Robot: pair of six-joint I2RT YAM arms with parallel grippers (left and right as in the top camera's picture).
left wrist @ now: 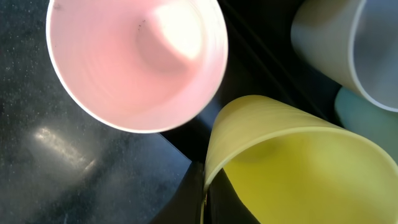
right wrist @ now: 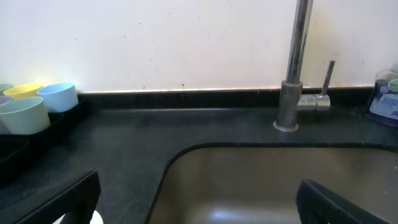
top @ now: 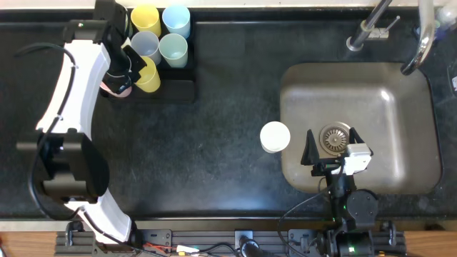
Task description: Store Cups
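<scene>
On the black tray [top: 178, 89] at the counter's far left stand a yellow cup [top: 145, 18], a blue cup [top: 176, 19], a grey cup [top: 146, 44] and a mint cup [top: 173, 50]. My left gripper [top: 136, 68] is shut on the rim of a second yellow cup [left wrist: 292, 162], which is tilted at the tray's front. A pink cup [left wrist: 137, 59] stands upright right beside it. A white cup [top: 275, 136] sits on the counter by the sink's left edge. My right gripper [top: 330, 143] hangs open over the sink [top: 400, 93].
A faucet [right wrist: 295, 68] rises behind the sink, and a soap bottle [right wrist: 385, 96] stands at the far right. Dark countertop [top: 228, 107] stretches between the tray and the sink. The left arm [top: 71, 86] covers the tray's left end.
</scene>
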